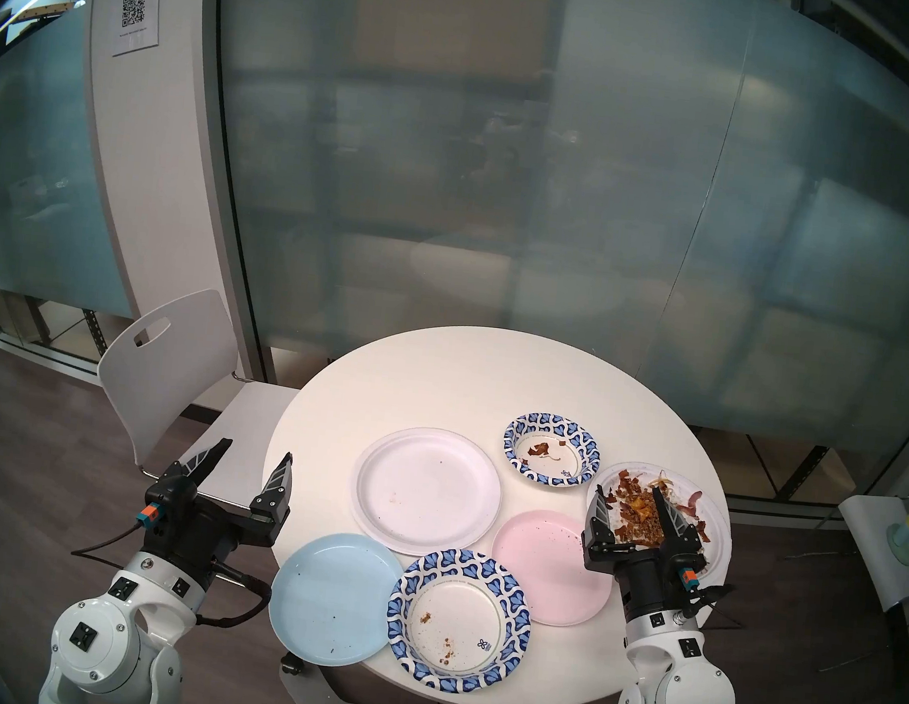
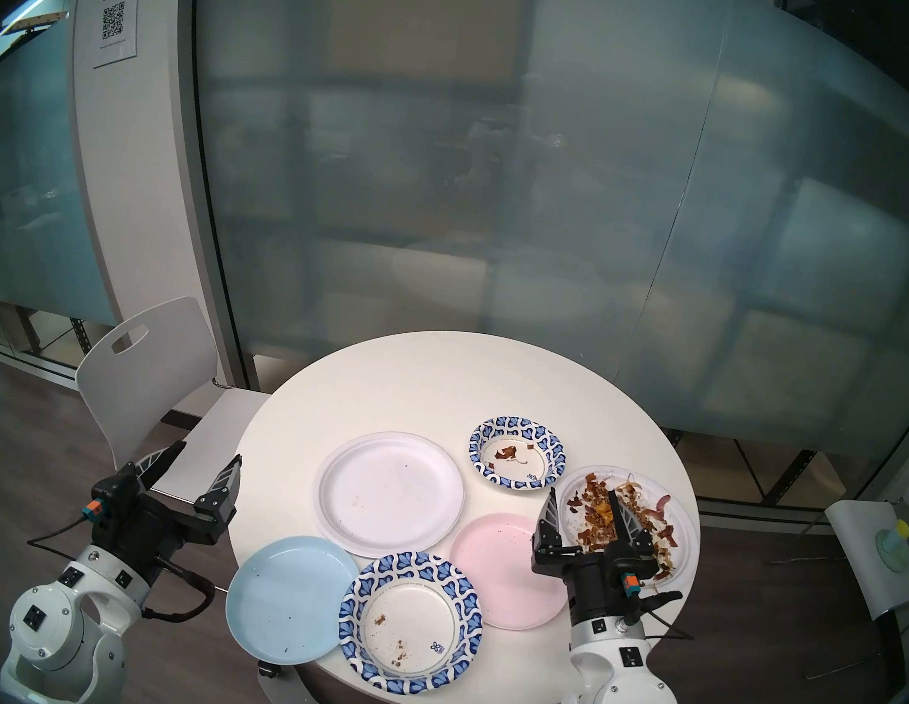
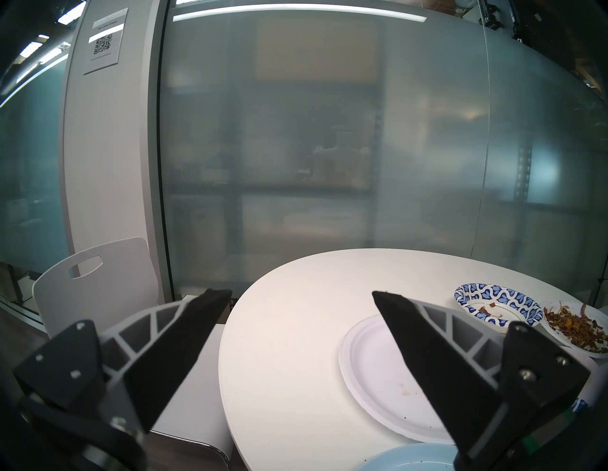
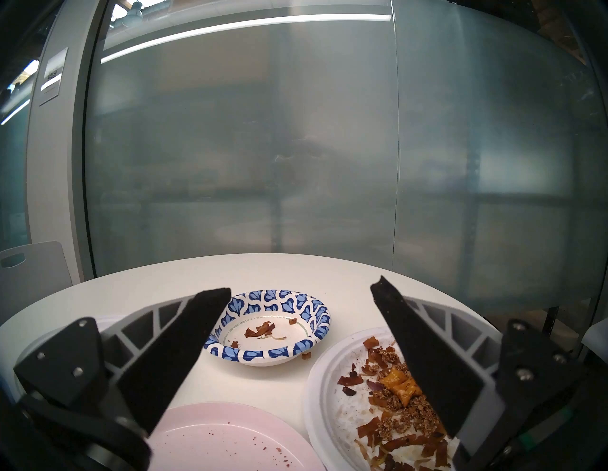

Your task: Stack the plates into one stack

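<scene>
6 plates are lying spread singly over the tabletop (image 1: 439, 375), none stacked, the scrap-laden white plate (image 1: 712, 528) far right. The left tool (image 1: 251, 459) and right tool (image 1: 628, 504) are hovering released, presumably awaiting a first pick.

six round plates lie flat on the table, not yet piled up. a big white plate (image 1: 428, 491) sits in the middle, almost clean. a small blue-patterned bowl (image 1: 552, 449) holds a few brown bits. another big white plate (image 1: 712, 526) is full of brown scraps. the pink plate (image 1: 545, 565), the blue-patterned plate (image 1: 458, 619) and the pale blue plate (image 1: 332, 589) sit in front, and they seem to overlap at the edges.
</scene>
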You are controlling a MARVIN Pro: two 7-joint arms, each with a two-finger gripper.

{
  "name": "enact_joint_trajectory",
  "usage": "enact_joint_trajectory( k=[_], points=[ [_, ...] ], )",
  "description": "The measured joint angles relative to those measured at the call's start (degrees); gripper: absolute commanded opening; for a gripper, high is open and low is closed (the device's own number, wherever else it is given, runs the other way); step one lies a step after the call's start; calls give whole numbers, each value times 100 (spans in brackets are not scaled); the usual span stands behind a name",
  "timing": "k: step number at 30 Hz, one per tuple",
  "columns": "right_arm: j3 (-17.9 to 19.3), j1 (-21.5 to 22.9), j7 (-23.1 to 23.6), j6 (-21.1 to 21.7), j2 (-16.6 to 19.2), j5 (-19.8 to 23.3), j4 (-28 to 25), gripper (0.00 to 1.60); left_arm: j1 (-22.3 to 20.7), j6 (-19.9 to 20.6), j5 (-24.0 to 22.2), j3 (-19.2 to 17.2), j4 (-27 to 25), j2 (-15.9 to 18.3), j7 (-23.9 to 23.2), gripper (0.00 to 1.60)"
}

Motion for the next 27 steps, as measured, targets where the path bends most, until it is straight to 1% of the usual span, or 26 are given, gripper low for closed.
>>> enact_joint_trajectory(
  k=[7, 11, 15, 27],
  points=[
    [0, 0, 0, 0, 0, 0, 2, 160, 24, 79, 4, 2, 0, 18, -15, 160],
    [0, 0, 0, 1, 0, 0, 3, 160, 77, 242, -24, -27, -8, 54, -83, 160],
    [0, 0, 0, 1, 1, 0, 5, 160, 165, 407, -108, -163, -52, 145, -250, 160],
    [0, 0, 0, 1, 1, 0, 7, 160, 465, 633, -186, -501, -14, 428, -754, 160]
  ],
)
